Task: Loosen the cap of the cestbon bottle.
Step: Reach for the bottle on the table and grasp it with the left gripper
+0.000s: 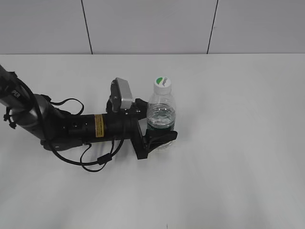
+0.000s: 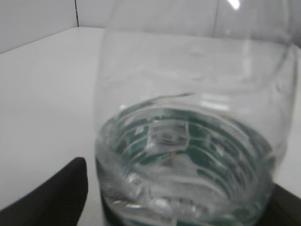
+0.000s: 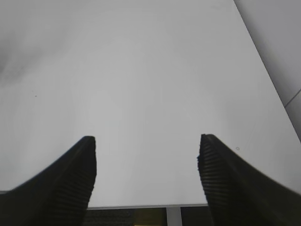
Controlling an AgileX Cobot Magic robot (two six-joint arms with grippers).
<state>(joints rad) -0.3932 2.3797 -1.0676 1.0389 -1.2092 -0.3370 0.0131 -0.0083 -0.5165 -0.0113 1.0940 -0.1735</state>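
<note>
**Left jaws around bottle base, right jaws spread over bare desk**

Standing upright on the white desk (image 1: 238,143), a little right of centre in the exterior view: the cestbon bottle (image 1: 161,114), clear plastic, partly filled with water, dark green label band low on the body. On its neck, the cap (image 1: 162,85), white with a green patch on top, seated and untouched by either arm.

Reaching in from the left edge along the desk: the left arm (image 1: 71,126), black, lying low and nearly horizontal, with a grey camera block (image 1: 123,94) on its wrist. At its end, the left gripper (image 1: 159,136), one finger on each side of the bottle's lower body, near the label band. From the left wrist view, bottle (image 2: 188,141) filling almost the whole frame, black fingers (image 2: 56,197) just beside its base at lower left and lower right. Cannot tell whether pressed tight against the plastic or merely close beside it.

From the right wrist view: right gripper (image 3: 146,179), jaws spread wide, grasping nothing, only plain desk (image 3: 150,70) between and beyond the ribbed pads (image 3: 77,179). Not seen in the exterior view
</note>
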